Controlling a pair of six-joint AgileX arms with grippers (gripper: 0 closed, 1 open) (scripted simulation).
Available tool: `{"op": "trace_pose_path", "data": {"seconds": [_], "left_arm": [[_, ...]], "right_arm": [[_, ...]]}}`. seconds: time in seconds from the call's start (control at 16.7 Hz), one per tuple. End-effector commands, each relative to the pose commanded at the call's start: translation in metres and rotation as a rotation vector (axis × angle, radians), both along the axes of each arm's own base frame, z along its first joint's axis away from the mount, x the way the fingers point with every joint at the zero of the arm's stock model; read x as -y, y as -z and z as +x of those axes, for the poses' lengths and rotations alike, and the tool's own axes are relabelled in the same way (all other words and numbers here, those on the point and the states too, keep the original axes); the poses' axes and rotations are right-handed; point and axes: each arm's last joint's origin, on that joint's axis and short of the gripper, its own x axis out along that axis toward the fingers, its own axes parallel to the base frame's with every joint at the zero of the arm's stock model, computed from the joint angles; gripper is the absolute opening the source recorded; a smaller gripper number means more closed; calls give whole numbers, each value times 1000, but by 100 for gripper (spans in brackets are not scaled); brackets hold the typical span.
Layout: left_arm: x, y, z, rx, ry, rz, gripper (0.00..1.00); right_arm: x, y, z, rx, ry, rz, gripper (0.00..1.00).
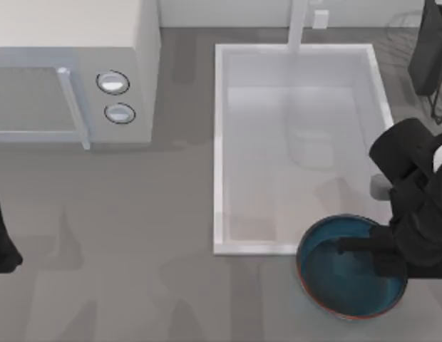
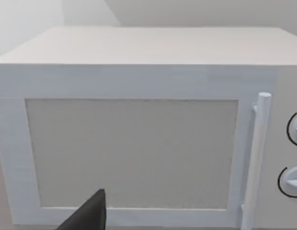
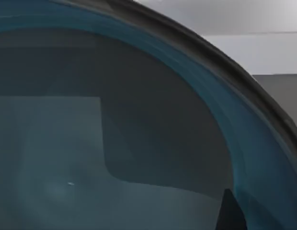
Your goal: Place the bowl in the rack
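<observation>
Tabletop (image 1: 135, 235) with microwave (image 1: 71, 71) at left and sink (image 1: 299, 149) centre-right. Rack (image 1: 410, 28) at far right corner, beyond the sink. Bowl (image 1: 342, 278) just below the sink's near-right corner, right gripper (image 1: 363, 249) reaching over its rim. Finger opening: cannot tell. Left arm parked at the left edge.

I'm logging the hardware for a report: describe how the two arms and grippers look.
Both arms are matte black with no visible markings or cables. The right arm is built of bulky rounded segments with a white patch near its upper part, ending in a thin dark finger. The left arm is a plain black mass at the table's left edge; a dark pointed finger shows in its wrist view.
</observation>
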Motion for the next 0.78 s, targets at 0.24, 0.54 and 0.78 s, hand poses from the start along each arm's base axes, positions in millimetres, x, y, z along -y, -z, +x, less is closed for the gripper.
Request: {"op": "trace_pose_path", "data": {"seconds": [0.24, 0.54, 0.78], "left_arm": [[0, 0, 0, 0, 0, 0, 100], [0, 0, 0, 0, 0, 0, 100], [0, 0, 0, 0, 0, 0, 100]], "right_arm": [[0, 0, 0, 0, 0, 0, 0], [-4, -9, 4, 1, -4, 2, 0], [-12, -54, 18, -3, -6, 0, 0]]}}
